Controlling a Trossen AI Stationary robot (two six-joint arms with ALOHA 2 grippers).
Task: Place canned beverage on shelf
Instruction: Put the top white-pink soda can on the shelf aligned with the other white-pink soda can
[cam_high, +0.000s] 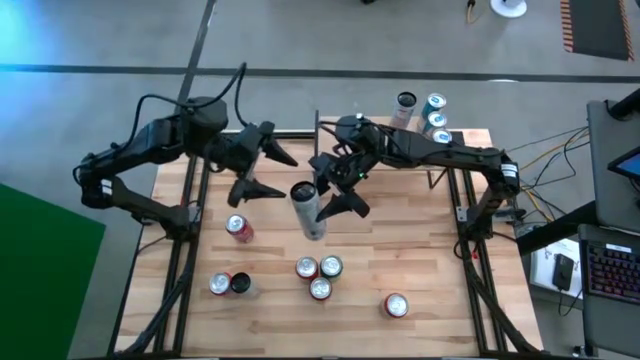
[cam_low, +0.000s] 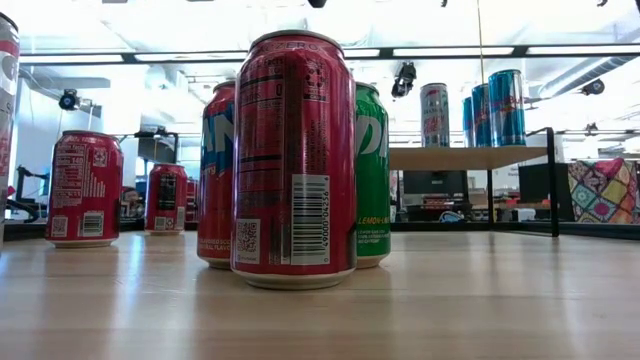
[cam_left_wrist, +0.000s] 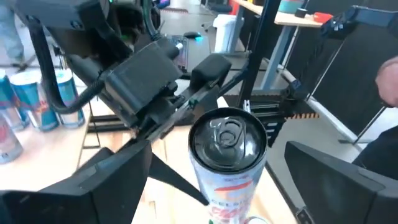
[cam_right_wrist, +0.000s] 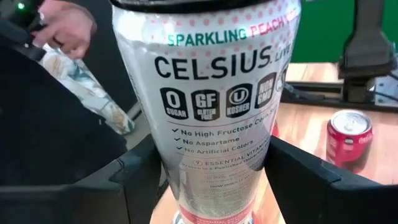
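A: Where's the can?

B: The tall silver can (cam_high: 307, 208) is held upright in the air over the middle of the worktop (cam_high: 430, 270), between the two arms. The right gripper (cam_high: 338, 190) has its jaws on either side of it, close against the can's body, gripping it.

A: And the left gripper (cam_high: 262, 170)?

B: Just beside the can, jaws spread wide, holding nothing.

A: The shelf?

B: The shelf (cam_low: 468, 157) is at the far right corner, with four cans (cam_high: 428, 113) already standing on it. Red cans (cam_high: 318, 278) stand about the near half of the worktop.
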